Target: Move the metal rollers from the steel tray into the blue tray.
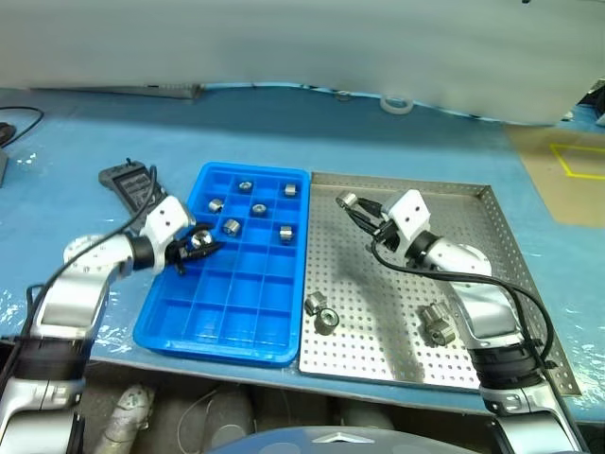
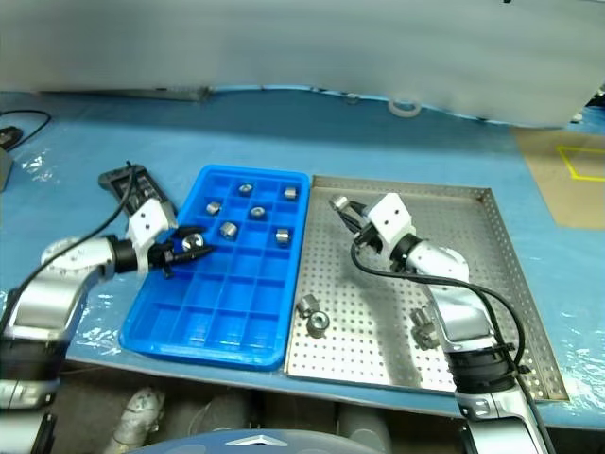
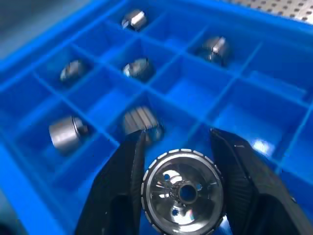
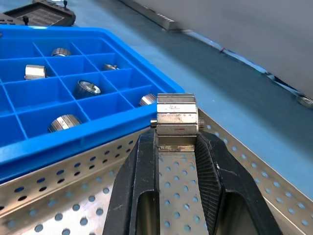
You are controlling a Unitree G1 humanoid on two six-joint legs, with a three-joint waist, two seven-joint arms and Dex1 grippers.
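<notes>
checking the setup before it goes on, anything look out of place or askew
Nothing stands out. The blue tray and steel tray sit side by side, rollers lie in separate compartments, and each pincer, left and right, grips one roller.

In the left wrist view, one metal roller (image 3: 142,123) in the blue tray (image 3: 254,107) is blurring, and the left pincer (image 3: 182,147) is hiding part of it. The black controller (image 4: 41,14) is being cut off at the right wrist view's edge.
</notes>
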